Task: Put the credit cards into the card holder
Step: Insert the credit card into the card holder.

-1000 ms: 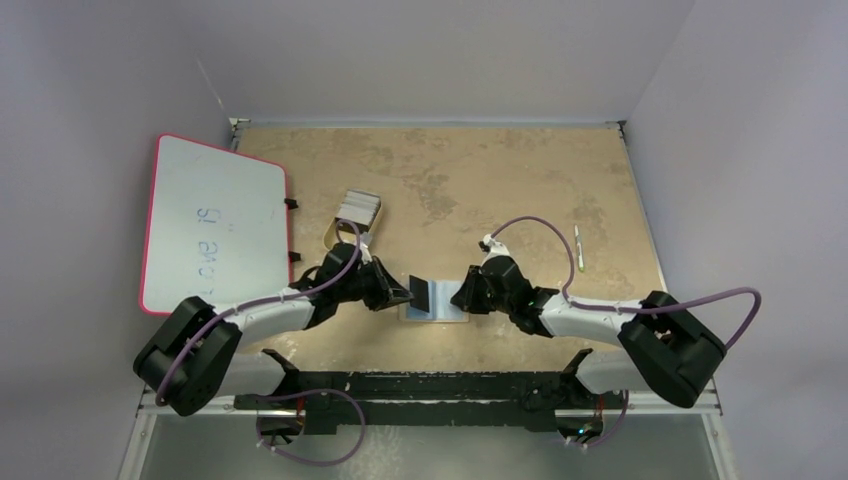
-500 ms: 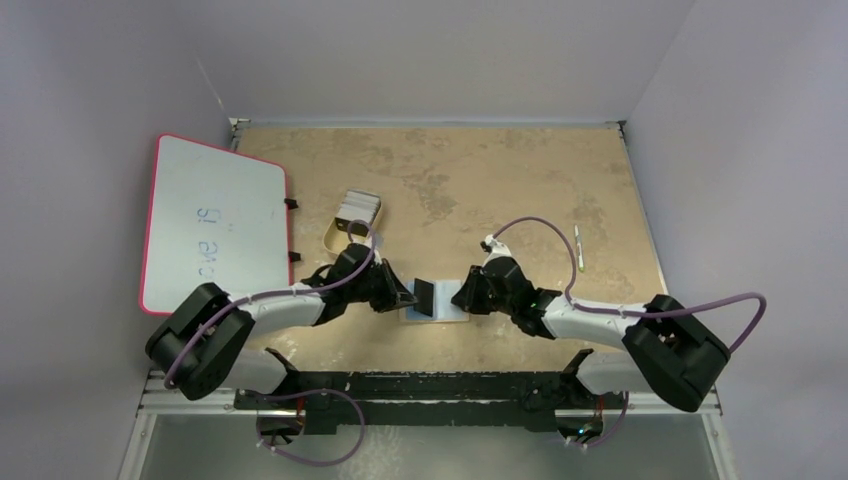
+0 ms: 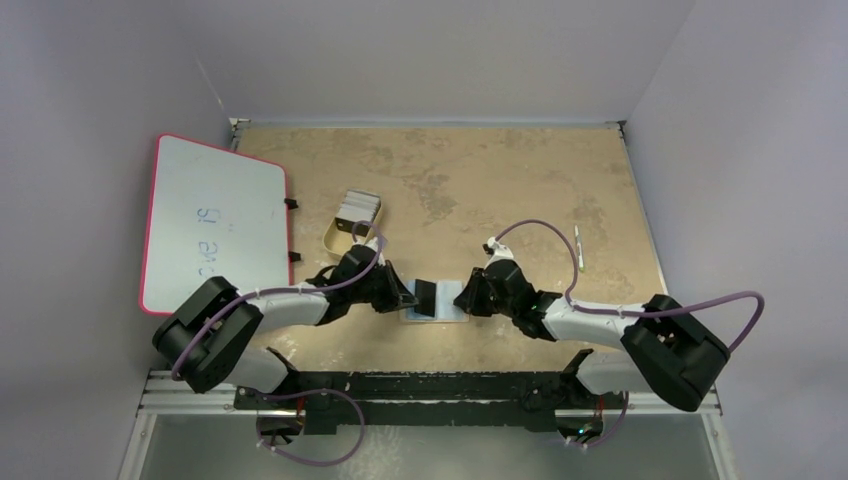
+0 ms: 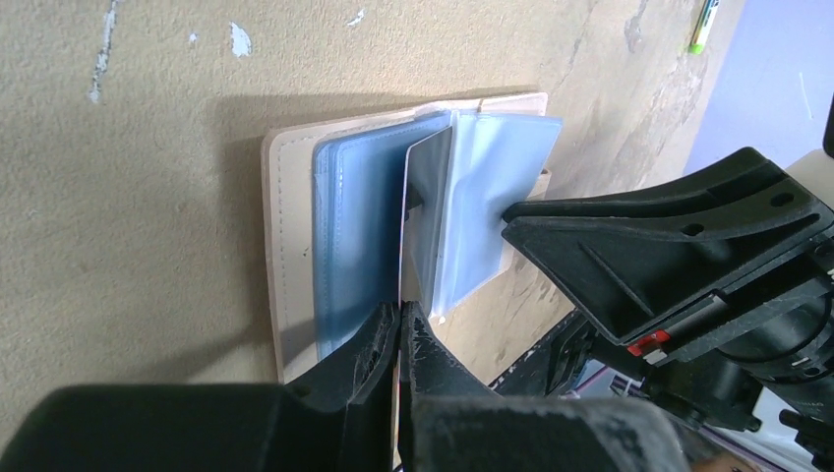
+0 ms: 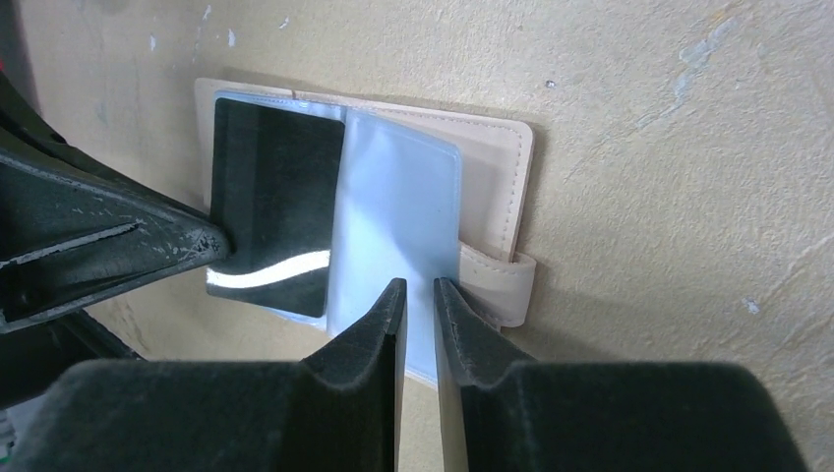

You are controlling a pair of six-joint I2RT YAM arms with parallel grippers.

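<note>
The card holder [image 3: 447, 302] lies open at the table's near middle, tan cover down, blue-grey pockets up [image 4: 346, 236] [image 5: 492, 157]. My left gripper [image 3: 408, 296] [image 4: 401, 310] is shut on a black credit card [image 3: 424, 297] [image 5: 270, 187], held on edge with its far end in the holder's left pockets [image 4: 429, 187]. My right gripper [image 3: 463, 297] [image 5: 417, 285] comes from the right. Its jaws stand a narrow gap apart, and its fingertips [image 4: 516, 214] rest against the clear pocket sheet [image 5: 398, 206]. More pale credit cards [image 3: 359, 208] stand stacked behind the left arm.
A small yellow tray [image 3: 340, 236] sits at the back left holding the stacked cards. A pink-framed whiteboard [image 3: 215, 225] leans at the left edge. A thin pen [image 3: 578, 250] lies at the right. The two grippers face each other closely over the holder.
The left arm's elbow has swung right and nearer the table while its gripper kept the black card at the holder. The right gripper barely shifted.
</note>
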